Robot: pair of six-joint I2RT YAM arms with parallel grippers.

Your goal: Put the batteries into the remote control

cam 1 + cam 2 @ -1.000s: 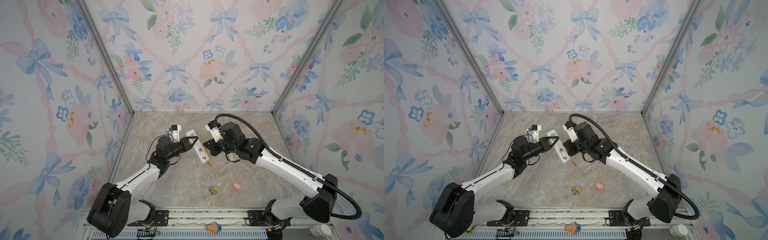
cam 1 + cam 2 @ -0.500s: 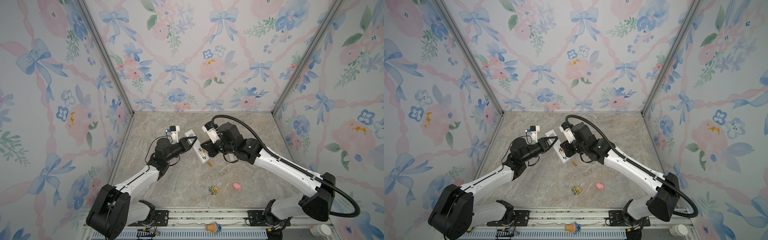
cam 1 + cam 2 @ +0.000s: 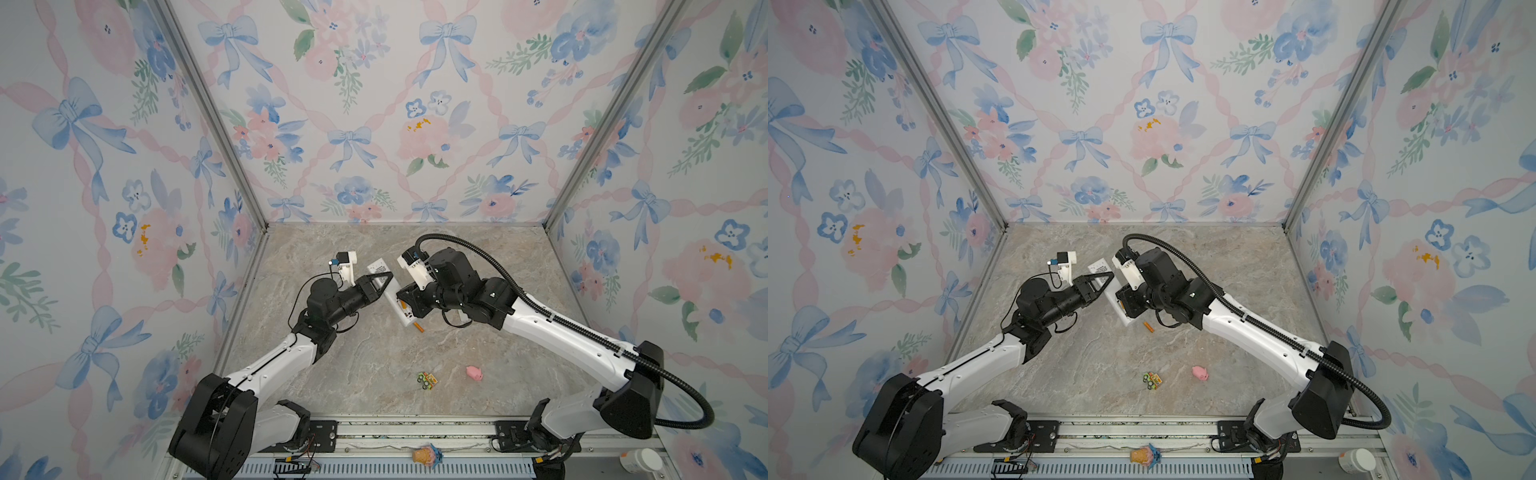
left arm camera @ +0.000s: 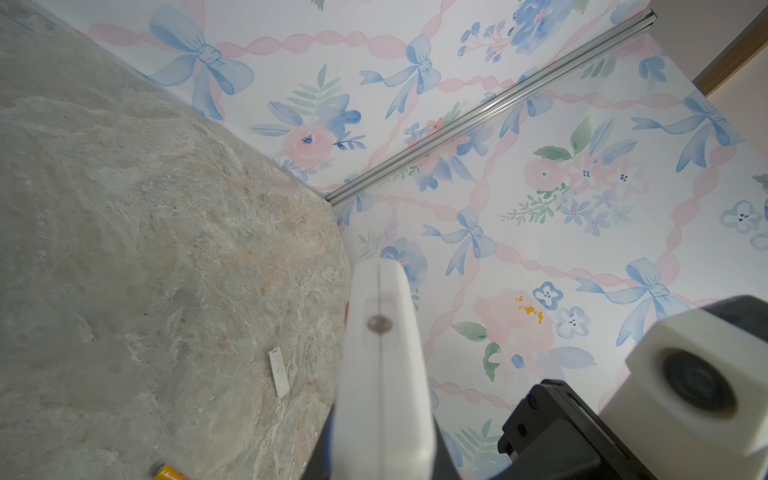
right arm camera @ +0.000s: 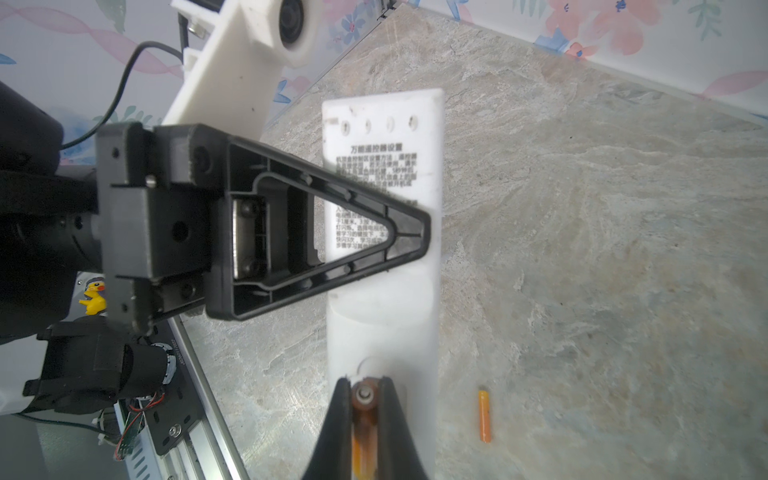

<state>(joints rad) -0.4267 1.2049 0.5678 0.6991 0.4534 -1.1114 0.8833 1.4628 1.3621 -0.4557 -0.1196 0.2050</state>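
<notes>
Left gripper (image 3: 384, 279) clamped on remote control (image 5: 382, 324) toward its back end, printed back up; long axis diagonal, back-left to front-right. Right gripper (image 5: 365, 382) pinches battery (image 5: 362, 436) at near end. Second battery (image 5: 484, 415) on table (image 5: 602, 249), parallel, just beside.

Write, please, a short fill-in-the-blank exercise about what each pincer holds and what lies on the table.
1. The left pincer is shut on the white ___.
2. The right pincer grips one battery, whose colour is ___.
3. The other battery lies loose on the ___, touched by no pincer.
4. The toy pig is ___ in colour.

Missing words: remote control; orange; table; pink.
</notes>
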